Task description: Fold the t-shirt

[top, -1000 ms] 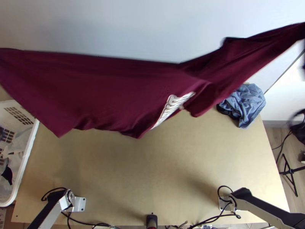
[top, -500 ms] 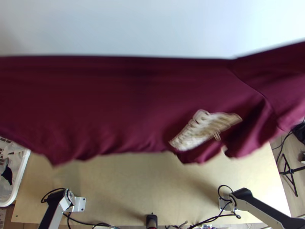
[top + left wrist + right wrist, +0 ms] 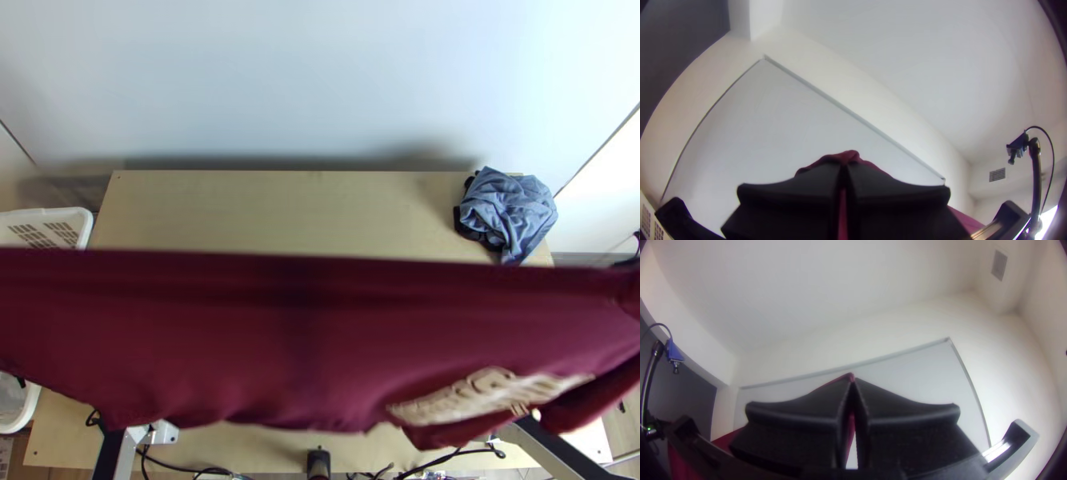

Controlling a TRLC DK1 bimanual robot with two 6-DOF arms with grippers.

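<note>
The dark red t-shirt hangs stretched sideways in the air above the table, across the whole width of the top view, its upper edge taut and its lower edge wavy. A pale print faces up at its lower right. In the left wrist view, my left gripper is shut on a bit of the shirt. In the right wrist view, my right gripper is likewise shut on the cloth, with more of the shirt stretching off to one side.
A crumpled blue-grey cloth lies at the table's far right corner. At the left side stands a white basket. Beyond the shirt's upper edge shows the far part of the wooden table. Cables run along the near edge.
The shirt has swung from high over the table's far side toward the near edge. First slanted and slack at right, it is now pulled straight. The blue-grey cloth, covered half a second ago, shows again.
</note>
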